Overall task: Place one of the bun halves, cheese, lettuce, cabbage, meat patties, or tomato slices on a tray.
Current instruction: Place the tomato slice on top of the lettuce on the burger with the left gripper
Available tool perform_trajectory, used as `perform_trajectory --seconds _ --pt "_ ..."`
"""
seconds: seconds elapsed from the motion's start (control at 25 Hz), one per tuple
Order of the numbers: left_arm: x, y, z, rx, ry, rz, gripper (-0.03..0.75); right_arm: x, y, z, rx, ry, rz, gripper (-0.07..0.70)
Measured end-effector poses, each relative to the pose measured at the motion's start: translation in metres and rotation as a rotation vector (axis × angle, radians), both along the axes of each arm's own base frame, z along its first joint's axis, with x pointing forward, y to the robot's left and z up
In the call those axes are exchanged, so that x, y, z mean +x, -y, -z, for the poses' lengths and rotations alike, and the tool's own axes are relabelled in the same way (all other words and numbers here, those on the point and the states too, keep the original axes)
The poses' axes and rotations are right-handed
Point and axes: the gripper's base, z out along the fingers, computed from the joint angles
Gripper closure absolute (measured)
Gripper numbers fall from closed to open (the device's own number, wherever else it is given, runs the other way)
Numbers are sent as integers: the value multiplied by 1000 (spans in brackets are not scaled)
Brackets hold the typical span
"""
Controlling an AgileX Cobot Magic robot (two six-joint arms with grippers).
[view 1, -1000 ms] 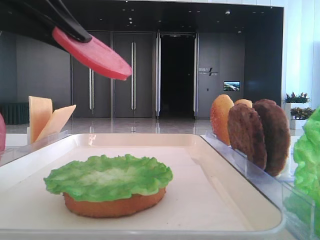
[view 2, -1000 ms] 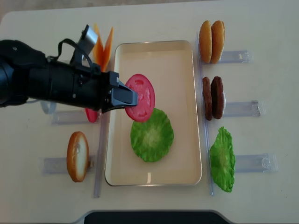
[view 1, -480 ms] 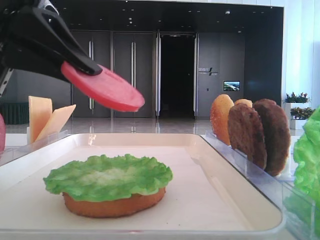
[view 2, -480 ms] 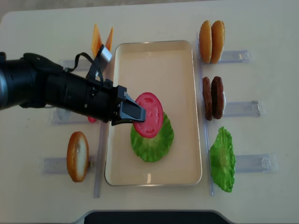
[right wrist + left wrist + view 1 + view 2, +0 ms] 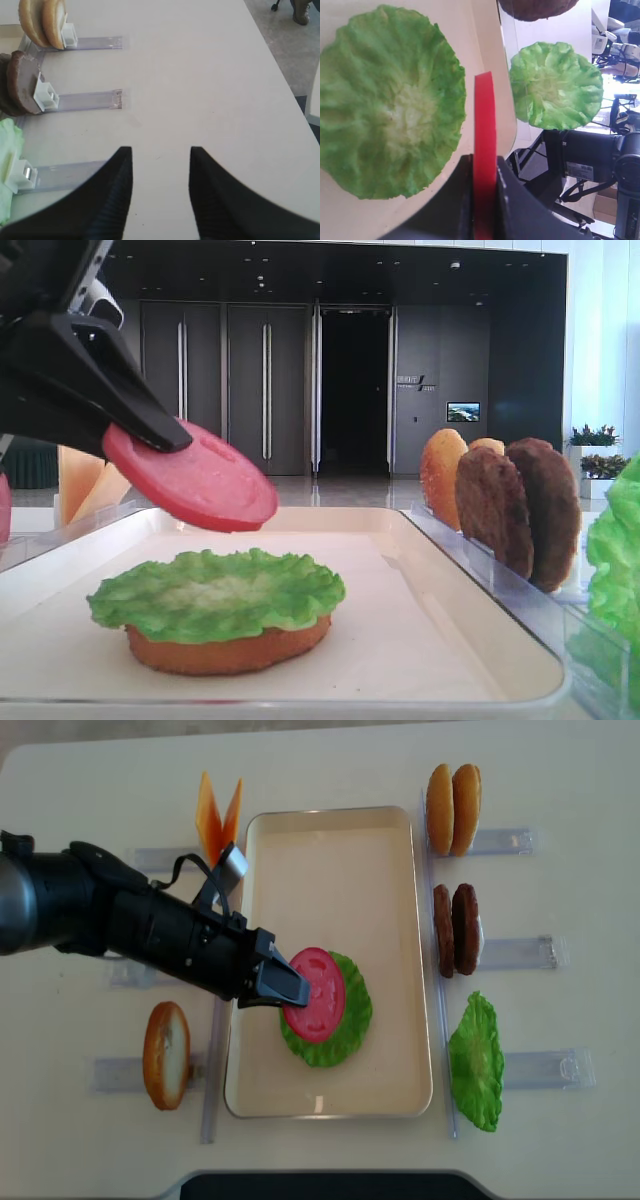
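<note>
My left gripper reaches over the cream tray from the left, shut on the edge of a red tomato slice. The slice hangs tilted just above a green lettuce leaf. That leaf lies on a bun half in the tray's near half. In the left wrist view the slice is edge-on between the fingers of the left gripper, with the lettuce below it. My right gripper stands open and empty over bare table, right of the holders.
Clear holders flank the tray. On the right they carry two bun halves, two meat patties and a lettuce leaf. On the left stand cheese slices and another bun half.
My left gripper has carried the tomato slice lower and toward the near end of the tray, from above the bare middle to just over the lettuce.
</note>
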Motion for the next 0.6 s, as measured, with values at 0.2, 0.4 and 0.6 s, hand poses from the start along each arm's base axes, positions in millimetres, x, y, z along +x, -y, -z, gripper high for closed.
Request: perform_trajectory --seconds 0.2,0.4,0.6 --pt "3 2 4 -21 15 3 667 0 0 0 1 0 -1 338" --pt "7 4 13 -43 12 -4 667 0 0 0 1 0 -1 338" --pt "7 5 18 -53 6 2 667 0 0 0 1 0 -1 338"
